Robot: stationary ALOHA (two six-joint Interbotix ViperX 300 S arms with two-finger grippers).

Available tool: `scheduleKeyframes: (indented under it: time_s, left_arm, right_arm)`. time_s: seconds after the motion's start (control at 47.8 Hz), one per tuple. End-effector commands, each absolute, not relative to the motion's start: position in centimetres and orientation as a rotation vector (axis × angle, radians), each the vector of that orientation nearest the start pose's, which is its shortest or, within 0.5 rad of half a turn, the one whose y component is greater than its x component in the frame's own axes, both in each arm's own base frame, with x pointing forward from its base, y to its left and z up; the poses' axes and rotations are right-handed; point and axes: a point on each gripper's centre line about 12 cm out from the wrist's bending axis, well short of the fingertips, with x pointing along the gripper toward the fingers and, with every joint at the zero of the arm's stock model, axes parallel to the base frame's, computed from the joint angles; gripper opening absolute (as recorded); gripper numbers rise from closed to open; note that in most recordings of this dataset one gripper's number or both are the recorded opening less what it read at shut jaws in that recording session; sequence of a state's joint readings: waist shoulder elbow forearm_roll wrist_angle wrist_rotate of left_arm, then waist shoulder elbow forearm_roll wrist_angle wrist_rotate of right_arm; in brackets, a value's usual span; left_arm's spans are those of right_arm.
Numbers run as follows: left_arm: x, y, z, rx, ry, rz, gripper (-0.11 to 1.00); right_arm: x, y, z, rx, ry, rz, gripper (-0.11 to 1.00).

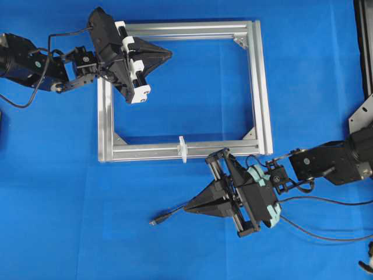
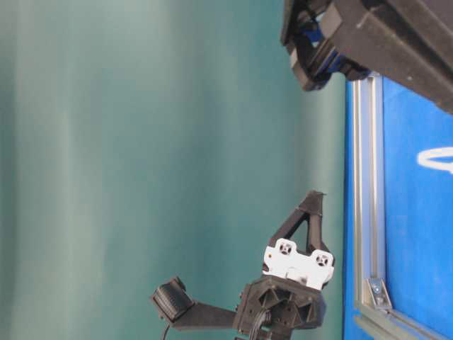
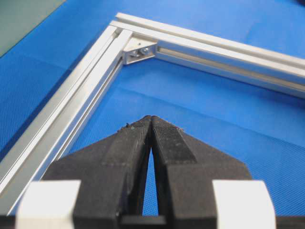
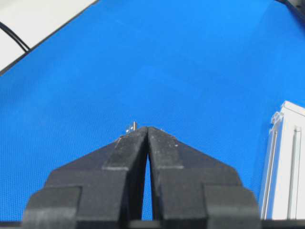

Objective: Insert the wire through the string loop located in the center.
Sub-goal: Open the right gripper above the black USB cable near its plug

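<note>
In the overhead view, the frame is laid on the surface at upper centre, with the string loop set upright on its lower bar. The left claw is placed with its fingertips inside the frame, just below the top bar. The right claw is found below the frame, just beside the wire, whose plug lies to its left.

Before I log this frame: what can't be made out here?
- Wire: overhead, its run past the right gripper is hidden beneath the gripper; right wrist view shows only the plug tip above the fingers.
- String loop: overhead, too small to see its opening; table-level view cuts it at the edge.
- Frame: left wrist view shows one corner only.
</note>
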State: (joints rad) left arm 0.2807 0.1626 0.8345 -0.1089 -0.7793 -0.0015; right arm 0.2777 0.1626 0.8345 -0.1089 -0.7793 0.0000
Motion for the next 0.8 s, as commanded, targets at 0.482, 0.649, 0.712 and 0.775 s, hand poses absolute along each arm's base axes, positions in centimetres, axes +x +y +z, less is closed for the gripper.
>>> scheduleKeyframes:
  time_s: [0.482,0.649,0.712,0.775]
  left_arm:
    - [37.00,11.39,15.34,-0.092,0.170,0.348,0.00]
    - [37.05,11.39,15.39,-0.091,0.169,0.347,0.00]
    - [37.01,11.38,15.34,-0.092,0.170,0.347,0.00]
    - [36.97,11.37,15.24,-0.093,0.173,0.347,0.00]
  right_arm:
    - [37.26,11.85,16.18,-0.026,0.161,0.360,-0.04]
    - [37.30,11.87,16.15,-0.017,0.164,0.360,0.05]
    - [37.28,11.91,16.13,-0.016,0.166,0.360,0.17]
    - [37.24,12.03,16.11,-0.017,0.167,0.363,0.33]
